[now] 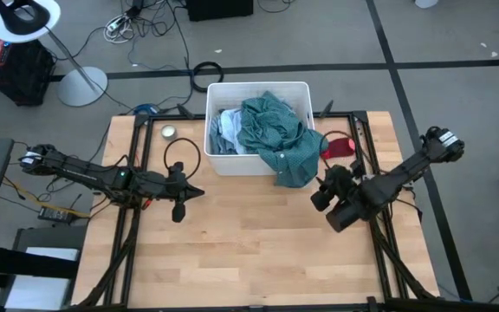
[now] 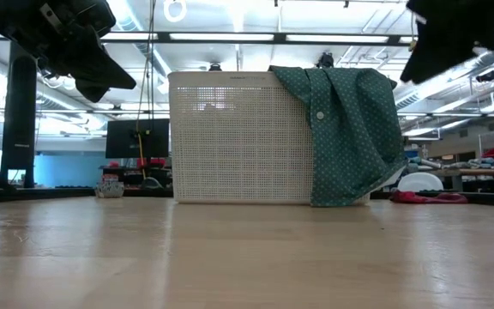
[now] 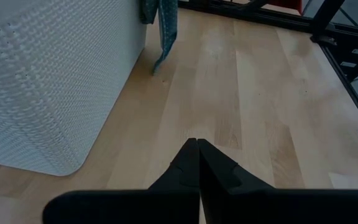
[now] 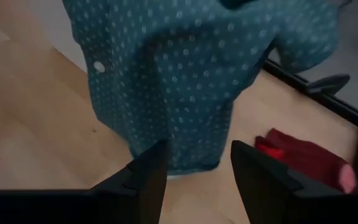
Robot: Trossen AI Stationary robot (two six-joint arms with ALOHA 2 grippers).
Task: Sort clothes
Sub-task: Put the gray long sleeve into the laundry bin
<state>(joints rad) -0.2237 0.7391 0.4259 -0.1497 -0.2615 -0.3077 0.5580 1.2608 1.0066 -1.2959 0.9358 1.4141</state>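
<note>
High view: a white bin [image 1: 217, 95] sits at upper centre of the table [image 1: 249, 251], with a teal shirt [image 1: 271, 130] heaped in it and spilling over its front right corner down to the tabletop. Light blue and white clothes [image 1: 226, 130] lie in the bin's left part. A red garment [image 1: 338, 146] lies on the table just right of the bin. The right gripper [image 1: 316, 192] hovers at centre right, just below the hanging shirt, its fingers [image 4: 148, 177] spread apart and holding nothing. The left gripper [image 1: 199, 192] waits at centre left, below the bin's left corner, fingers pressed together and empty.
</note>
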